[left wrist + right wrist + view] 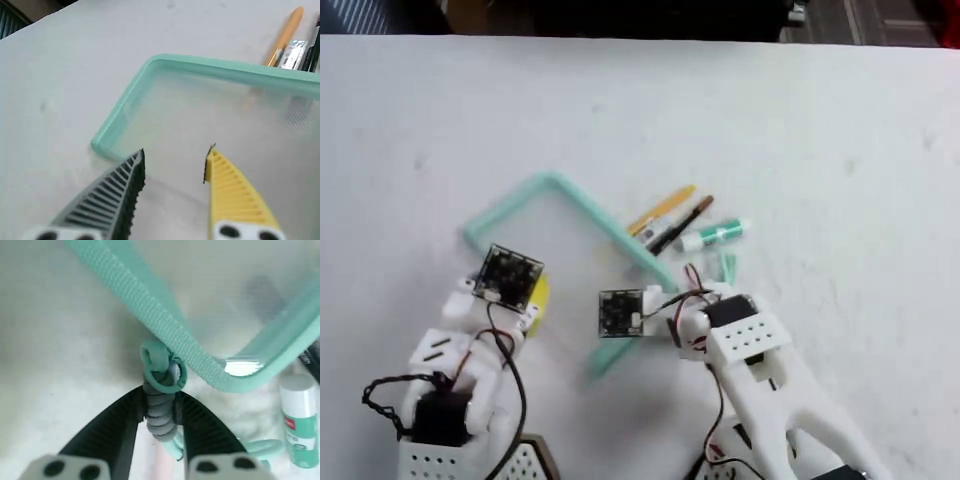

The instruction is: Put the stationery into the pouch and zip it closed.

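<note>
We see a white table (pixel 820 110) spreading across the whole high view, its surface matte and faintly smudged; a small grey mark (pixel 418 160) sits on it toward the left; beyond the far edge we find a dark strip (pixel 620 18); above the far left corner a bluish slatted panel (pixel 355 15) shows; above the far right corner we make out grey floor (pixel 890 20) crossed by pale lines.
</note>
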